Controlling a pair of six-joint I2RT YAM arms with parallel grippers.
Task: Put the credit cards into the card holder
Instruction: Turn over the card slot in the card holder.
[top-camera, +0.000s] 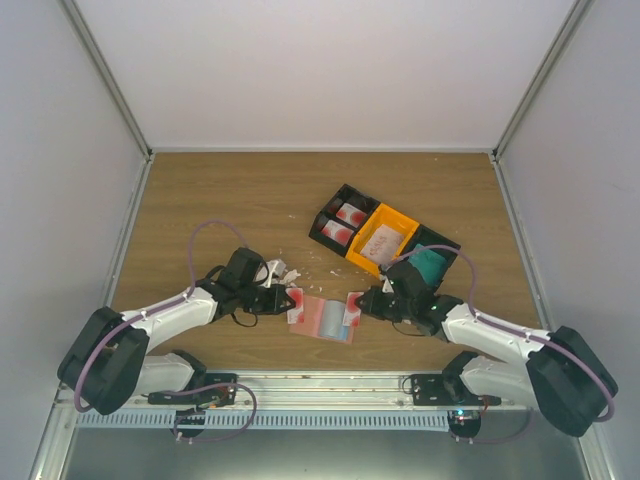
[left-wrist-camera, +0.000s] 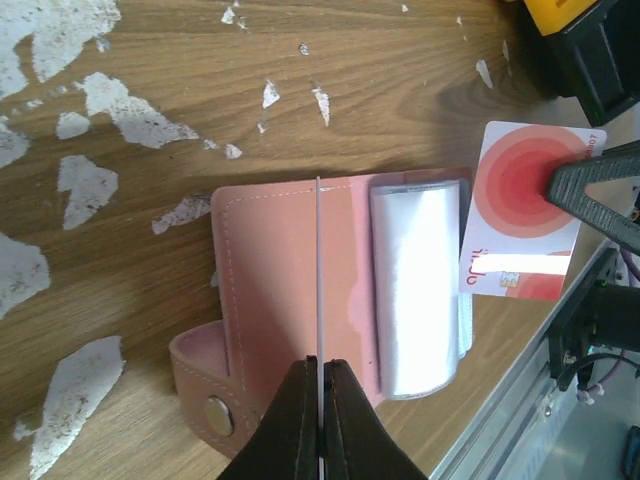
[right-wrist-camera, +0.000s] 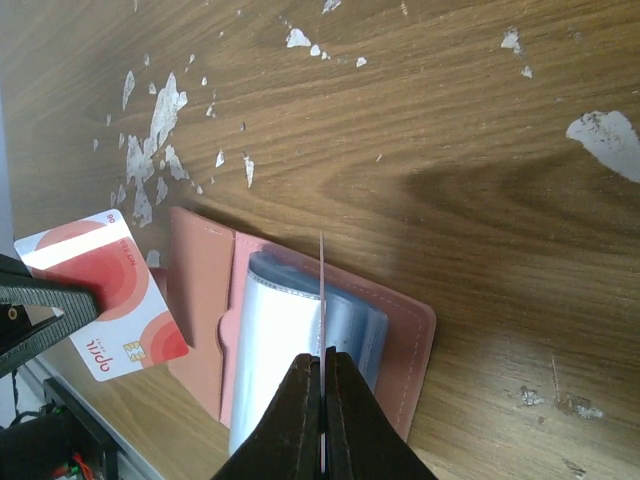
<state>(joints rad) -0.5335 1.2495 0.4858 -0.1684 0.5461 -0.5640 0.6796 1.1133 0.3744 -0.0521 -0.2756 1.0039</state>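
Top view: the card holder (top-camera: 318, 316) is lying open and flat on the wooden table (top-camera: 220, 200) near its front edge. Its long axis is running left to right, between the 2 grippers.

Left wrist view: the left gripper (left-wrist-camera: 320, 372) is pinching the left card (left-wrist-camera: 318, 250), which is showing only as a thin edge-on line over the holder's pink panel. The right card (left-wrist-camera: 525, 205) is showing its face, red rings on white.

Right wrist view: the right gripper (right-wrist-camera: 322, 365) is clamping the right card edge-on above the clear sleeves (right-wrist-camera: 285, 350), with the left card face-on.

The snap tab (left-wrist-camera: 205, 400) is appearing in the left wrist view only.
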